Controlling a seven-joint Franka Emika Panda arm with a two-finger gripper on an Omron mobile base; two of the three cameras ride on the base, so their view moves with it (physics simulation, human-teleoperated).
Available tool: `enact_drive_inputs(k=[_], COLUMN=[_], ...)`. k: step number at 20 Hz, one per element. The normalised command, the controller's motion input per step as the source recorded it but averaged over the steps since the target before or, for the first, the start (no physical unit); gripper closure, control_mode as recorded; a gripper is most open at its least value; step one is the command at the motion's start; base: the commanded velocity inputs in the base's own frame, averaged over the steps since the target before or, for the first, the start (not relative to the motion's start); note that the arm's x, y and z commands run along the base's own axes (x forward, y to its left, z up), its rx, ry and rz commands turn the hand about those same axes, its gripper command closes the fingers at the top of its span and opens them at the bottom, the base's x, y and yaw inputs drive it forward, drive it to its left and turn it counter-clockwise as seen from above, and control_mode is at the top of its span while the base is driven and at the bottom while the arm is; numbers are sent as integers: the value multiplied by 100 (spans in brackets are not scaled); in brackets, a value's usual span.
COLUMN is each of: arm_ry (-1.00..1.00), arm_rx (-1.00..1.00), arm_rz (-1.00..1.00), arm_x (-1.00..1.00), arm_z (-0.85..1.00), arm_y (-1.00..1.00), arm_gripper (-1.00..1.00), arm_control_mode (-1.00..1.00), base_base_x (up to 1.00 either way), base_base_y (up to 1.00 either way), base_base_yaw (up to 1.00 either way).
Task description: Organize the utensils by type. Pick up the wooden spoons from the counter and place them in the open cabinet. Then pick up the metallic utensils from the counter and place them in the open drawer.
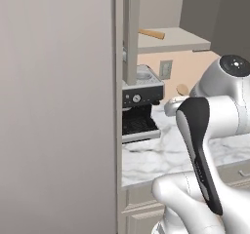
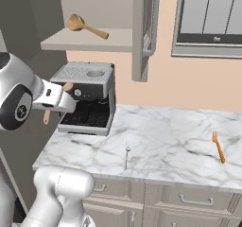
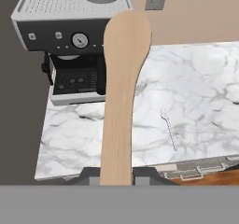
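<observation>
My gripper [image 3: 115,174] was closed on the small spoon [image 3: 120,92], its fingers pinching the handle at the bottom of the hand view while the blade ran up and away from me over the counter [image 3: 200,101]. In the right base view that spoon [image 2: 67,87] poked out of my hand at the far left, raised above the counter's left end, just in front of the coffee machine [image 2: 87,96].

Higher up, the big spoon [image 2: 85,27] lay on the cabinet shelf [image 2: 90,44], bowl to the left and handle pointing right; the left base view caught only its handle [image 1: 152,33] past the cabinet door [image 1: 131,33], which stood open, edge-on.

The coffee machine sat at the counter's left end against the wall, its drip tray facing forward.

Right of it, near the counter's front edge, lay the silver utensil [image 2: 126,154], thin and pointing roughly front to back; in the hand view it [image 3: 169,127] showed as a faint line on the marble just right of the spoon I held.

Well apart, toward the right end of the counter, lay the orange fork [image 2: 218,146], tines toward the wall.

Below the counter edge ran drawer fronts [image 2: 189,197] with bar handles.
</observation>
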Motion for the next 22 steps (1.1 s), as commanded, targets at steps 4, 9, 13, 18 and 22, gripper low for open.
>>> enact_drive_inputs(k=[4, 9, 13, 18, 22], arm_ry=[-1, -5, -7, -5, -3], arm_rx=[0, 0, 0, 0, 0], arm_rz=[0, 0, 0, 5, 6], arm_x=[0, -4, -20, -31, -7], arm_z=[16, 32, 29, 27, 23], arm_y=[0, 0, 0, -1, -12], arm_gripper=[100, 100, 100, 100, 100], arm_control_mode=[-100, -100, -100, -100, -100], base_base_x=[0, 0, 0, 0, 0], base_base_y=[0, 0, 0, 0, 0], base_base_yaw=[0, 0, 0, 0, 0])
